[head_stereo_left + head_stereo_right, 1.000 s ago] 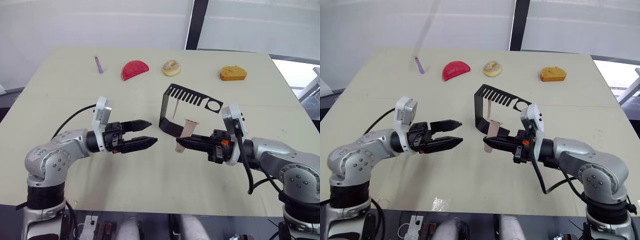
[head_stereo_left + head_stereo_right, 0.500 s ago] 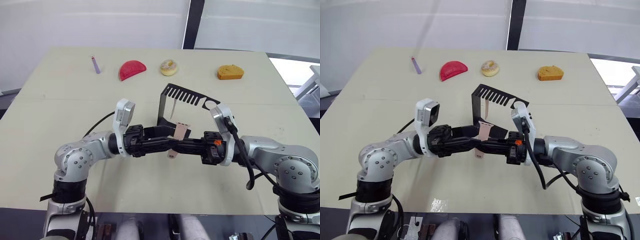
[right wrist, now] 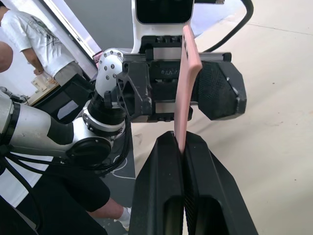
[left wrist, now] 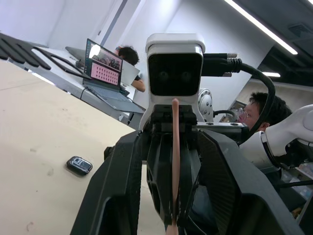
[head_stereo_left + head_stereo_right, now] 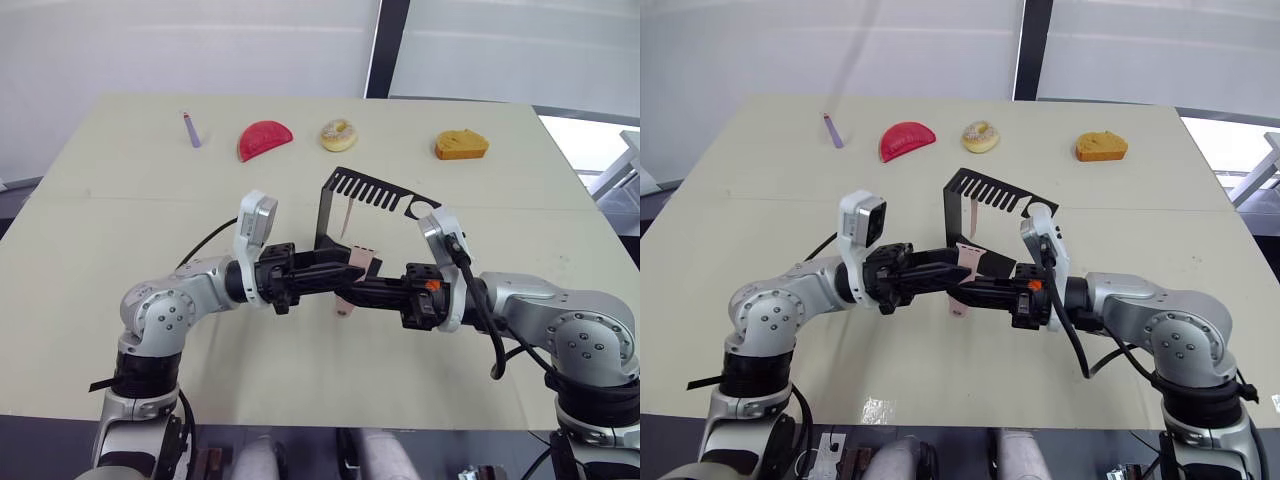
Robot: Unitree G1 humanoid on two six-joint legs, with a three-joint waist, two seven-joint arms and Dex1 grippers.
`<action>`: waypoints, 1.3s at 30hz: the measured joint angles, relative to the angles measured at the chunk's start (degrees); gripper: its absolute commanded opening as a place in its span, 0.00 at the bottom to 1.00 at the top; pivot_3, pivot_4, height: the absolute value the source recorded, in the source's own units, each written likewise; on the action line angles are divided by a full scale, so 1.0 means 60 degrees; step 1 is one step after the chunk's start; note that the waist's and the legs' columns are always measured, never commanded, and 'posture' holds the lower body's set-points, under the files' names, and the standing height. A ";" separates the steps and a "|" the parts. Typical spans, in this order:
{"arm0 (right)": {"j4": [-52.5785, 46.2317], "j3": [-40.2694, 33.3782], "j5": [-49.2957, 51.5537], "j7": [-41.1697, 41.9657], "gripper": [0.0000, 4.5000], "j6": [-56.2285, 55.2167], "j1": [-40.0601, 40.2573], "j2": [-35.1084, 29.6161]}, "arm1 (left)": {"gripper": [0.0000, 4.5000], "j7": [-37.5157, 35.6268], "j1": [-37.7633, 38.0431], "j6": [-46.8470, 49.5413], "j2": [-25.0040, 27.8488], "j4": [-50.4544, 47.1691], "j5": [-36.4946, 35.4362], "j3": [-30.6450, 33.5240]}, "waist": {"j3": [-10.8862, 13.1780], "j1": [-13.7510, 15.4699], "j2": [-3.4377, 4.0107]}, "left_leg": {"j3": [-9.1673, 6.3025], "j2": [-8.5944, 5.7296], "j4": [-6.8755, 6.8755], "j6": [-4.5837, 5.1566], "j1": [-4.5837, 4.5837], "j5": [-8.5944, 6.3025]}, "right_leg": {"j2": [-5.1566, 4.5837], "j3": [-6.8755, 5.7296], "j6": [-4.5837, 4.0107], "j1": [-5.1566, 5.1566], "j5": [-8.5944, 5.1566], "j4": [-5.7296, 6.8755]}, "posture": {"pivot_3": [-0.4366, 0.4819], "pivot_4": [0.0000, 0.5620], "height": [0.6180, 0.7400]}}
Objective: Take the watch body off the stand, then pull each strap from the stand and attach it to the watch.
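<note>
Nearest to you, your two arms meet nose to nose over the pale beige table (image 5: 120,230): your right gripper (image 3: 182,147) has its two black fingers pressed together on the lower end of a thin pale pink-beige flexible strap (image 3: 187,78), which stands up between them, and your left gripper (image 5: 345,268) faces it with fingers partly open, one on each side of that strap, not closed on it. In the left wrist view the strap runs as a thin upright line between the left fingers (image 4: 117,196). On the table off to the side of the grippers in that view lies the small square black watch body with its dark screen (image 4: 79,165), flat on the surface and apart from both grippers. Just behind the grippers stands the black bent sheet stand with its comb-slotted top arm and round ring (image 5: 375,195), and a second pale strap (image 5: 346,217) hangs from the comb. Along the far edge you have a purple stick (image 5: 190,129), a red half-round piece (image 5: 265,139), a small frosted doughnut (image 5: 338,134) and an orange-yellow lump (image 5: 461,145), well apart from the stand.
</note>
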 measured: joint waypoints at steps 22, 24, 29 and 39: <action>0.0028 0.0071 0.0032 -0.0065 0.00 -0.0008 -0.0106 -0.0069 | 0.43 -0.0055 -0.0342 0.0015 0.0325 0.0381 -0.0023 -0.0059 | 0.0000 0.0003 0.0000 | -0.0001 0.0001 0.0000 0.0000 -0.0004 0.0000 | -0.0001 -0.0001 0.0000 -0.0002 0.0000 -0.0003 | 0.48 0.27 0.98; 0.0031 0.0067 0.0040 -0.0066 0.00 -0.0007 -0.0106 -0.0111 | 0.43 -0.0036 -0.0341 0.0016 0.0308 0.0380 -0.0033 -0.0060 | 0.0000 0.0003 0.0000 | -0.0001 0.0001 0.0000 0.0000 -0.0004 0.0000 | -0.0001 -0.0001 0.0000 -0.0002 0.0000 -0.0003 | 0.48 0.27 0.98; 0.0065 0.0065 0.0052 -0.0095 0.00 -0.0007 -0.0106 -0.0114 | 0.37 0.0020 -0.0330 0.0016 0.0272 0.0380 -0.0078 -0.0059 | 0.0000 0.0001 0.0000 | -0.0001 0.0001 0.0000 0.0000 -0.0004 0.0000 | -0.0001 -0.0001 0.0000 -0.0002 0.0000 -0.0003 | 0.48 0.27 0.98; 0.0207 0.0065 0.0133 -0.0116 0.00 -0.0007 -0.0106 -0.0116 | 0.31 0.0011 -0.0314 0.0107 0.0284 0.0380 -0.0218 -0.0060 | 0.0000 0.0002 0.0000 | -0.0001 0.0001 0.0000 0.0000 -0.0005 0.0000 | -0.0001 -0.0001 0.0000 -0.0002 0.0000 -0.0004 | 0.48 0.27 0.98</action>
